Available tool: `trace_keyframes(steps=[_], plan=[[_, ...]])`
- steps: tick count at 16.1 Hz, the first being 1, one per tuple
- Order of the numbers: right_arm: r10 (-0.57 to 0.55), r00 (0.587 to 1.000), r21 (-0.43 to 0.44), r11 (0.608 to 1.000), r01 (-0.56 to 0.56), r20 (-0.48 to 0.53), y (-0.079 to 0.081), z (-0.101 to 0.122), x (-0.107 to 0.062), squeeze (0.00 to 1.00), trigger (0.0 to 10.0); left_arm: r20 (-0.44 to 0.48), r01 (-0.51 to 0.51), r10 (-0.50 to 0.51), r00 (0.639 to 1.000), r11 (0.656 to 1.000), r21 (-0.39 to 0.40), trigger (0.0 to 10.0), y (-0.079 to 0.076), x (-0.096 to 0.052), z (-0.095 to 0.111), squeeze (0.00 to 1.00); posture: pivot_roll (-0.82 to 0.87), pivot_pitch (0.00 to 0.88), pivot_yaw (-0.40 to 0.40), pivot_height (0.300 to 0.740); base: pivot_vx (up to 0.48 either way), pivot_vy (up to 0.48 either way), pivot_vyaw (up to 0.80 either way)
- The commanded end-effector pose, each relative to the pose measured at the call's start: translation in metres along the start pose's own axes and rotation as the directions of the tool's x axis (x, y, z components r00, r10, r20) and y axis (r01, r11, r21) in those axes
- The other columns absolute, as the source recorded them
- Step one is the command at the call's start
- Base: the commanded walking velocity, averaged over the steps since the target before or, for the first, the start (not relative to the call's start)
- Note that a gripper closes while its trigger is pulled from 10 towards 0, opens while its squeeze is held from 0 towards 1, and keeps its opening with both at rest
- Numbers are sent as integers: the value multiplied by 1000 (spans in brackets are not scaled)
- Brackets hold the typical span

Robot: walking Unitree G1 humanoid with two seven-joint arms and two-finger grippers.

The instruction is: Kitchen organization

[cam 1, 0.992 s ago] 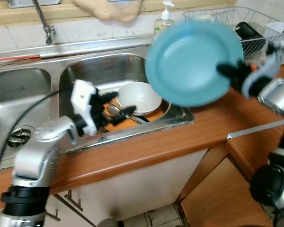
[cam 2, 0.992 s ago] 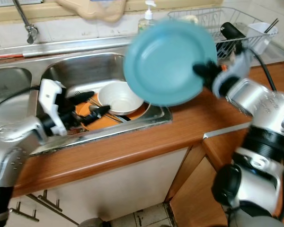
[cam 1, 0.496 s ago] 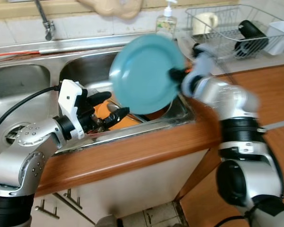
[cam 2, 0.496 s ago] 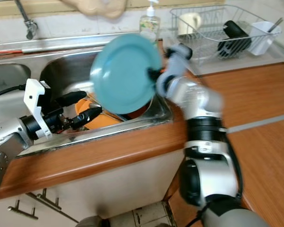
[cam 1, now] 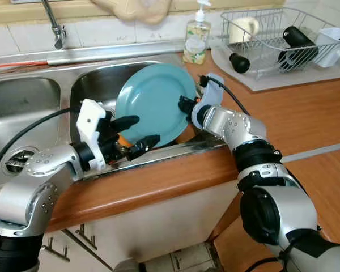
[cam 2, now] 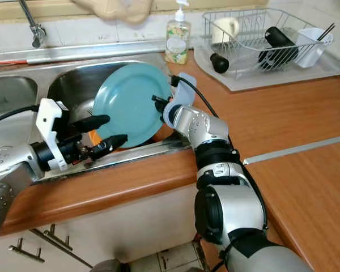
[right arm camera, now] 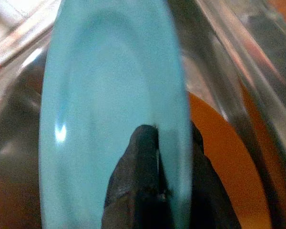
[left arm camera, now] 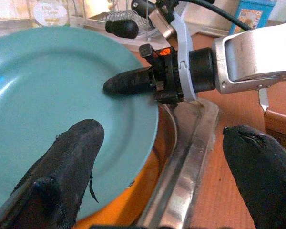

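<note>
A teal plate (cam 1: 156, 102) stands tilted on its edge in the right sink basin (cam 1: 93, 85). My right gripper (cam 1: 184, 105) is shut on the plate's right rim; in the right wrist view one black finger (right arm camera: 143, 157) lies on each side of the rim. An orange dish (right arm camera: 214, 143) sits under the plate. My left gripper (cam 1: 147, 128) is open at the basin's front edge, its fingertips just in front of the plate's lower left part. In the left wrist view its fingers (left arm camera: 62, 162) stand wide apart with the plate (left arm camera: 62, 95) between them, untouched.
A soap bottle (cam 1: 195, 37) stands behind the sink and a wire dish rack (cam 1: 277, 34) with a cup and utensils sits at the back right. The faucet (cam 1: 54, 25) and left basin (cam 1: 22, 107) are to the left. Wooden counter (cam 1: 306, 113) stretches right.
My right arm has carried the teal plate from above the counter down and left into the right basin, where it now hides the white bowl. The left gripper stays at the basin's front.
</note>
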State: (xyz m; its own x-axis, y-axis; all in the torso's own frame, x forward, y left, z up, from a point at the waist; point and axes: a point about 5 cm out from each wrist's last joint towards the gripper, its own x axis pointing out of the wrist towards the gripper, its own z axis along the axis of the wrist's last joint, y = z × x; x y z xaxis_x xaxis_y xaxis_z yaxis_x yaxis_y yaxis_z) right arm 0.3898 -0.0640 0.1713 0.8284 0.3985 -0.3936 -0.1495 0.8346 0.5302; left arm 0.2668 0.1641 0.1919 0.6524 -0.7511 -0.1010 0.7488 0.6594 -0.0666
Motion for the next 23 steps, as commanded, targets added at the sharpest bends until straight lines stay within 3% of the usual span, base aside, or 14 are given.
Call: trace_keyframes(steps=[1,7,10,12,14,18,20,23], plan=[[6,1000,8,1000,-6,-1,4,2,2,1000,10000,-6,13,-13,1000,1000,11,10000,-3,3,3,0,-33,0,-4,740,0,0,0],[-16,1000,15,1000,16,2,-11,10,-1,1000,10000,-9,4,-4,1000,1000,9,10000,-1,5,2,0,-41,0,0,740,0,0,0],[26,999,-71,997,-24,21,-13,24,-8,1000,10000,-10,0,0,1000,1000,12,10000,-1,5,2,0,-45,0,3,740,0,0,0],[66,998,-252,966,-59,17,-19,40,-23,1000,10000,-10,-11,11,1000,1000,15,10000,0,6,2,0,-49,0,6,740,0,0,0],[88,996,-360,929,-81,1,-23,47,-41,1000,10000,-14,-13,13,1000,1000,14,10000,-1,6,0,0,-57,0,10,740,0,0,0],[112,994,-468,878,-101,-5,-31,54,-73,1000,10000,-22,-14,14,1000,1000,8,10000,-3,7,-3,0,-67,0,20,740,0,0,0],[138,990,-518,849,-103,30,-32,54,-98,1000,10000,-19,-17,17,1000,1000,3,10000,-4,8,-3,0,-71,0,23,740,0,0,0],[137,990,-544,833,-105,18,-35,38,-111,1000,10000,-22,-23,23,999,1000,-5,10000,-6,8,-6,0,-76,0,29,740,0,0,0]])
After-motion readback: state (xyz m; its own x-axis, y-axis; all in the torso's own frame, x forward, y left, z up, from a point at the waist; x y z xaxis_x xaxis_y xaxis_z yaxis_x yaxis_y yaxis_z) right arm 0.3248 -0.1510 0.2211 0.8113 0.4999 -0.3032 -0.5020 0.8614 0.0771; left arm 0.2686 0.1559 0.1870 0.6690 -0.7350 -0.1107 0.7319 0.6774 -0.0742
